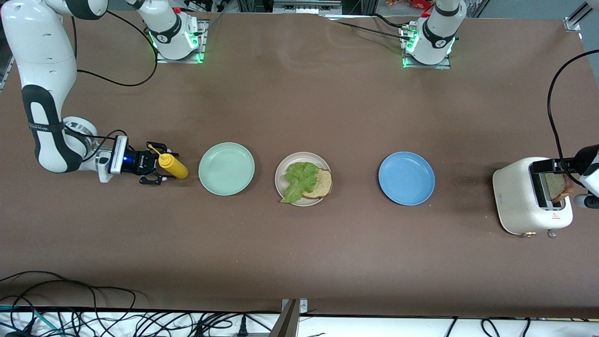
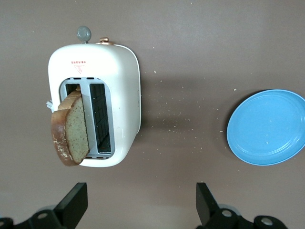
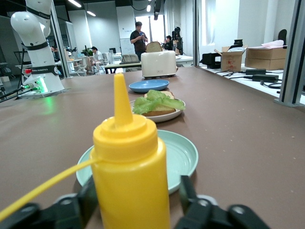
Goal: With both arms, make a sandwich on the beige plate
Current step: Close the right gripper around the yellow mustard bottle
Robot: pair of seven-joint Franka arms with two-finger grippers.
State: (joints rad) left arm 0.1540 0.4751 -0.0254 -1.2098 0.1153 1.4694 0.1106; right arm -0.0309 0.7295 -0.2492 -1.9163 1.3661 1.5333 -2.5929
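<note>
Right gripper (image 1: 157, 169) sits low at the right arm's end of the desk, reaching sideways, its black fingers (image 3: 82, 202) flanking a yellow plastic squeeze bottle with a pointed nozzle (image 1: 172, 166). In the right wrist view the fingers are still open on both sides of the bottle, not yet pinching it, just closing in. The bottle stands upright just beside the round mint-green plate (image 1: 226, 168), on the side away from the beige plate.

Landmark: the round pale beige plate (image 1: 280, 179), mid-desk. On it lie one square tan bread slice with brown crust (image 1: 320, 183) and a ruffled green lettuce leaf (image 1: 298, 180) draped over it, so the sandwich is half built. The mint-green plate is beside it toward the right arm's end, and a round blue plate (image 1: 406, 178) is beside it toward the left arm's end.

Well past the blue plate is a cream-white two-slot toaster (image 1: 514, 196) with the second bread slice (image 2: 71, 128) poking out of a slot, leaning, its long edge running along the slot. Left gripper (image 2: 141, 202) hovers over the desk next to the toaster, fingers (image 2: 73, 202) spread wide, holding nothing. The slice lies just off its fingers; the left arm is clearly the nearer one for it.

The brown desk (image 1: 299, 252) is matte with crumbs by the toaster. An open lab room with people shows in the right wrist view.
</note>
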